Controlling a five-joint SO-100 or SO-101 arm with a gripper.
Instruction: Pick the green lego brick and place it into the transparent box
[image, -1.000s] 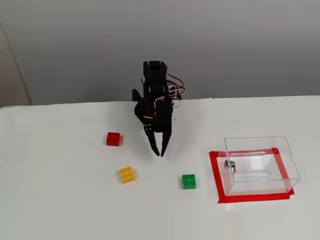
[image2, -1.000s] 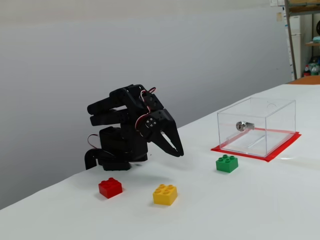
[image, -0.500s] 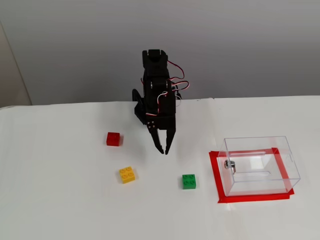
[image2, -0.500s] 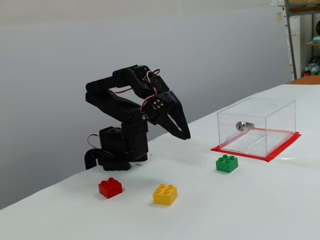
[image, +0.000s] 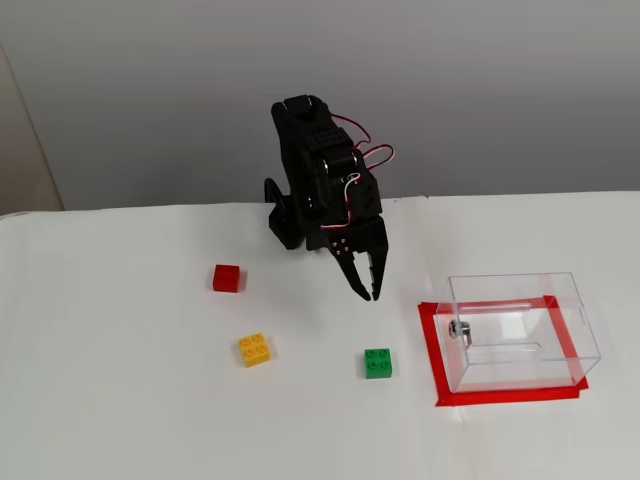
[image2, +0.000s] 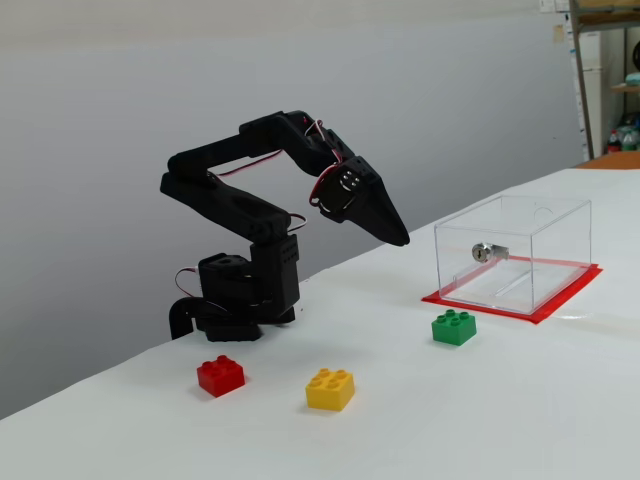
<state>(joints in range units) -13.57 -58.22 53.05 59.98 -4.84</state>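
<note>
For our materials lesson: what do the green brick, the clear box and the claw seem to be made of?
Green lego brick: likely moulded plastic, smooth and slightly glossy, with crisp round studs.
Transparent box: probably clear rigid plastic, acrylic perhaps; thin see-through walls with bright edges.
Claw: seemingly matte black plastic, possibly printed; the pictures leave this open.

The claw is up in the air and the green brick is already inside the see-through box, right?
Not quite. The claw is up in the air, but the green brick sits on the table outside the see-through box, as a fixed view shows.
</note>
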